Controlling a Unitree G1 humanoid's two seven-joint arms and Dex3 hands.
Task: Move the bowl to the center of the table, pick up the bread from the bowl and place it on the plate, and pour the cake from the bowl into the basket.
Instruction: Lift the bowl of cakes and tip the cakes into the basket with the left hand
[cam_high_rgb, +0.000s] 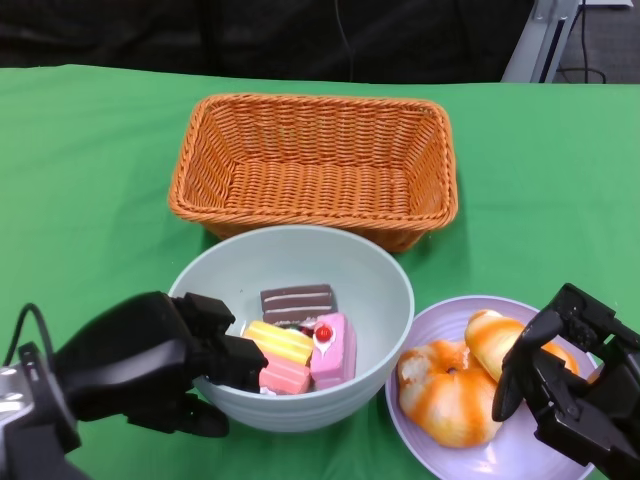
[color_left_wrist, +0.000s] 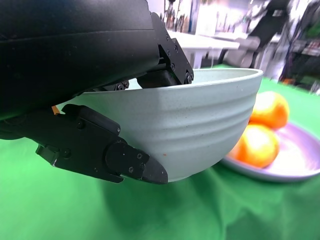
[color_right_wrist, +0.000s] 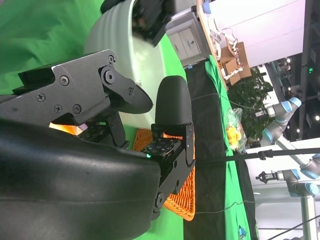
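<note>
A pale green bowl (cam_high_rgb: 365, 300) is held just above the green table in front of the basket, holding several cake pieces: a chocolate slice (cam_high_rgb: 297, 302), a yellow one (cam_high_rgb: 282, 341) and pink ones (cam_high_rgb: 333, 352). My left hand (cam_high_rgb: 150, 360) grips the bowl's near-left rim, fingers over the edge and thumb under the wall; the left wrist view shows the bowl (color_left_wrist: 200, 130) in that grip. Two orange-glazed breads (cam_high_rgb: 450, 392) lie on the lilac plate (cam_high_rgb: 440, 312) to the right. My right hand (cam_high_rgb: 565, 385) hovers over the plate's right side, fingers curled and holding nothing.
An empty orange wicker basket (cam_high_rgb: 315, 165) stands behind the bowl in the middle of the table. The basket's corner (color_right_wrist: 182, 200) shows in the right wrist view. Green cloth extends to the left and right of the basket.
</note>
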